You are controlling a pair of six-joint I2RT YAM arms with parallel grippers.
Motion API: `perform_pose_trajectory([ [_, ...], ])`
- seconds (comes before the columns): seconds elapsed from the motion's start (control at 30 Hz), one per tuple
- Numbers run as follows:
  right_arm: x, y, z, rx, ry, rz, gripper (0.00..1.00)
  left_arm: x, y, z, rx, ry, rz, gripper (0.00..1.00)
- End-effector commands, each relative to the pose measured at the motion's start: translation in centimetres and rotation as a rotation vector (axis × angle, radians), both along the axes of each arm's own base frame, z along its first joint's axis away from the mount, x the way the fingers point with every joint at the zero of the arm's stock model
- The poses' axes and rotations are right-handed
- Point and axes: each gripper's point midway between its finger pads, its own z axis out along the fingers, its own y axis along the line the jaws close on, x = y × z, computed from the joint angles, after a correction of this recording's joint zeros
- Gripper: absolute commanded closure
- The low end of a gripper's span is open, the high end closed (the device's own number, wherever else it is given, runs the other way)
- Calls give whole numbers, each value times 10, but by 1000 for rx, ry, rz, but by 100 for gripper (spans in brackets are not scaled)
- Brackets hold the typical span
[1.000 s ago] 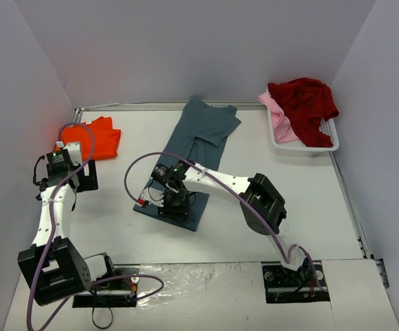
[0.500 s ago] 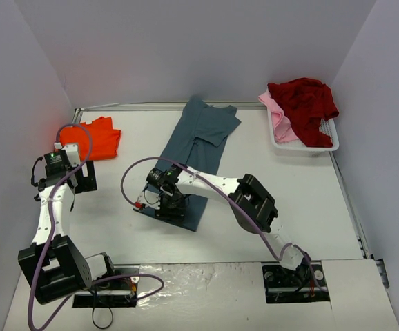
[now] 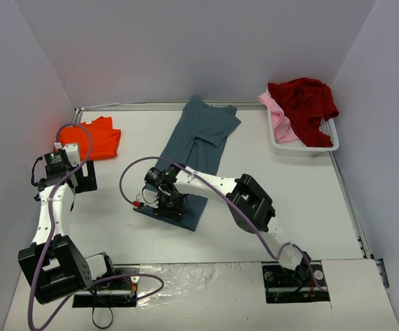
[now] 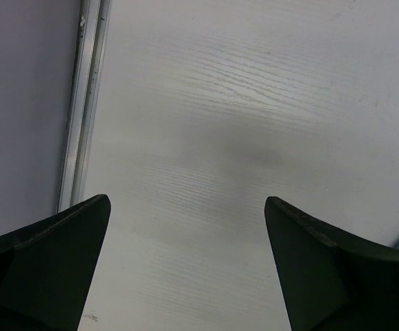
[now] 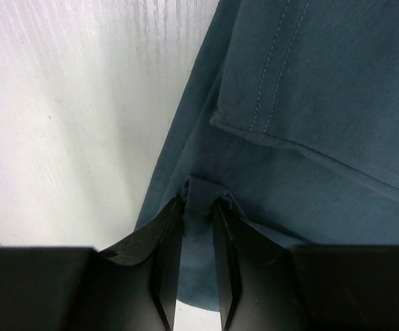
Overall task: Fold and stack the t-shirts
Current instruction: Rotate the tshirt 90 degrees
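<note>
Right hand (image 5: 198,205) pinches the blue-grey t-shirt (image 5: 337,89); left hand (image 4: 187,205) spread wide.

The white, faintly wood-grained desk (image 3: 310,200) stood under soft, even light. Plain pale grey walls enclosed it: back wall (image 3: 199,48), left wall (image 3: 13,103), right wall (image 3: 386,124). A metal rail (image 3: 137,105) ran along its far edge and down both sides.

Left gripper (image 4: 187,203) is just hanging over the white table (image 4: 255,103), dark fingers (image 4: 41,262) spread way apart. There's a metal rail (image 4: 82,103) running along the left edge, grey wall (image 4: 20,103) right behind it.
</note>
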Motion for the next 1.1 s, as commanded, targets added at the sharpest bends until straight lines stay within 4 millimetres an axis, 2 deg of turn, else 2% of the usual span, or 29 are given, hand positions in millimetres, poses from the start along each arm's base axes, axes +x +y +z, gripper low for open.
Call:
perform_pose_trajectory([
  [0.0,-1,-2,7,-17,-3,-5,81,7,4,21,12,-54,9,6],
  [0.33,0,-2,34,30,-35,-12,88,7,5,22,16,-54,7,6],
  [0.9,7,-5,65,68,-108,-21,94,7,5,23,21,-57,3,6],
  [1.07,5,-7,67,70,-106,-16,95,7,4,24,19,-58,3,6],
])
